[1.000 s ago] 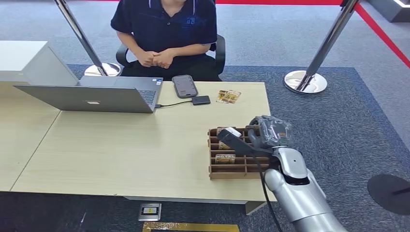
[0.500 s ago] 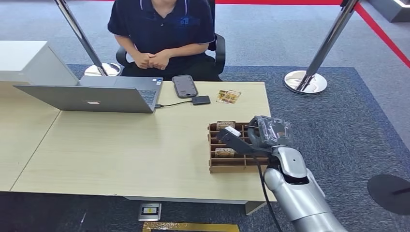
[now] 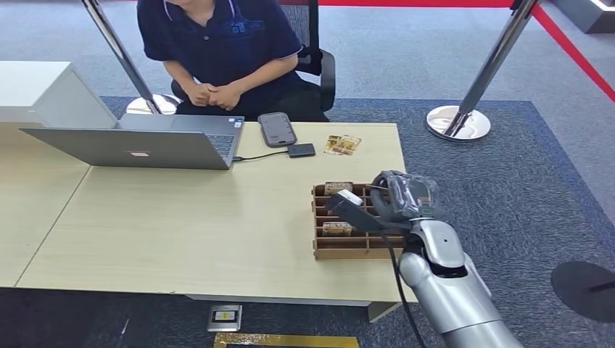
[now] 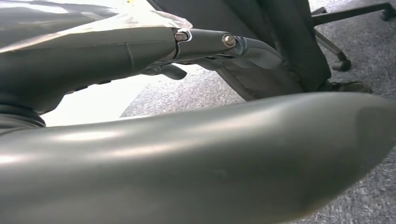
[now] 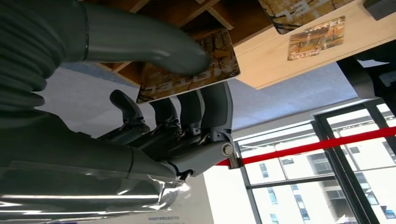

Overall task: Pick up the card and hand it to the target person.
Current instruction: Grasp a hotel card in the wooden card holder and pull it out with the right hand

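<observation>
From the head view, the person [image 3: 217,51] behind the desk [image 3: 181,217] has leaned over toward the laptop [image 3: 145,145] side compared with a moment ago, while the right hand [image 3: 377,206] has barely shifted over the wooden card rack [image 3: 341,246] near the desk's front right corner; I judge the pick is made or nearly made, and the handover will now have to aim further toward the laptop than before. Counting from the rack outward: three cards show in its slots, one loose card [image 3: 342,145] lies well beyond it near the desk's far edge, with one phone [image 3: 276,129] and one small dark box [image 3: 301,150] beside that, one laptop further along, and two stanchion posts, one [image 3: 479,80] past the desk's right end and one [image 3: 123,58] behind the laptop. In the left wrist view, the left hand [image 4: 140,51] hangs over carpet near a chair base, far from the rack; I cannot tell how its fingers are set. In the right wrist view, the right hand [image 5: 187,112] holds the card [image 5: 191,70], thumb pressed on its printed face and dark fingers [image 5: 215,112] behind it, just at the rack's dividers, so the task's card is in the grip but not yet clear of the rack; the loose card on the desk shows beyond.
</observation>
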`<state>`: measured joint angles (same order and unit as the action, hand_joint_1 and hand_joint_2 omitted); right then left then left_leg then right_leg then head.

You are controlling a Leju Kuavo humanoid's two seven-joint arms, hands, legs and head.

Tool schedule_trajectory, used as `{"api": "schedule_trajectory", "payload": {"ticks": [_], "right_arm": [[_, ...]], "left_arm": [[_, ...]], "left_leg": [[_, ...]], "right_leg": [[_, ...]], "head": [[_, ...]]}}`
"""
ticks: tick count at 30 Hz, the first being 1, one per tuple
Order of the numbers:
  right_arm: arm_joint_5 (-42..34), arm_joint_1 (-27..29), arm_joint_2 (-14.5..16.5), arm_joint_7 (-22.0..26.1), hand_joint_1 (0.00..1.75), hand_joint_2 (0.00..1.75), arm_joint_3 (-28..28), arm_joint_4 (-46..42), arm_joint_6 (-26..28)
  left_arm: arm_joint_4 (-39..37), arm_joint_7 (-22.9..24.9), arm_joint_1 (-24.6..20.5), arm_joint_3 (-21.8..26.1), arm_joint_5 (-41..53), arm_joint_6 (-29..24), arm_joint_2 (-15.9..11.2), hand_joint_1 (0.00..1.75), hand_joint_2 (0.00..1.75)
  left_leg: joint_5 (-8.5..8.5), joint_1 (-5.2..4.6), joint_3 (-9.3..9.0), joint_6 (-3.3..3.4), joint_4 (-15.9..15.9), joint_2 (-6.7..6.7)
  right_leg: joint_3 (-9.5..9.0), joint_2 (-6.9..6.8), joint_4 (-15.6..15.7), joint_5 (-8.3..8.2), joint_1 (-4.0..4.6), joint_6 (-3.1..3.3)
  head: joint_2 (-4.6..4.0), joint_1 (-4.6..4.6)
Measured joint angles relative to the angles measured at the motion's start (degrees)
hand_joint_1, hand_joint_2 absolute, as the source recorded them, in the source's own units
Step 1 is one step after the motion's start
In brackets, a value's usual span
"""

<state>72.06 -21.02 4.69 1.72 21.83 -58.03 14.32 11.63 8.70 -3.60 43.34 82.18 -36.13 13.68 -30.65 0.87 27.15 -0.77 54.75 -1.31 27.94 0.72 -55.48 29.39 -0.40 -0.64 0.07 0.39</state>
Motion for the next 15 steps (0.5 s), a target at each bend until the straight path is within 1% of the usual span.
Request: {"api": "schedule_trajectory", "payload": {"ticks": [4,9,15], "right_arm": [[-0.16,0.47,-0.58,0.54,1.43,1.75,0.87,-3.04,-0.57],[-0.46,0.64,-1.49,1.40,1.43,1.75,3.05,-8.67,-3.05],[-1.77,0.54,-2.31,2.56,1.40,1.75,5.19,-13.31,-5.37]], "left_arm": [[0.00,0.00,0.00,0.01,-0.33,-0.09,0.00,0.00,0.00],[0.00,0.00,0.00,0.02,-0.79,-0.17,0.00,0.00,0.00],[0.00,0.00,-0.01,0.02,-0.82,-0.17,0.00,0.00,0.00]], "left_leg": [[0.00,0.00,0.00,0.00,0.00,0.00],[0.00,0.00,0.00,0.00,0.00,0.00],[0.01,0.00,0.00,-0.01,0.00,0.00]], "right_leg": [[0.00,0.00,0.00,0.00,0.00,0.00],[0.00,0.00,0.00,0.00,0.00,0.00],[-0.01,0.00,-0.01,0.00,0.00,0.00]], "head": [[0.00,0.00],[0.00,0.00],[0.00,0.01]]}}
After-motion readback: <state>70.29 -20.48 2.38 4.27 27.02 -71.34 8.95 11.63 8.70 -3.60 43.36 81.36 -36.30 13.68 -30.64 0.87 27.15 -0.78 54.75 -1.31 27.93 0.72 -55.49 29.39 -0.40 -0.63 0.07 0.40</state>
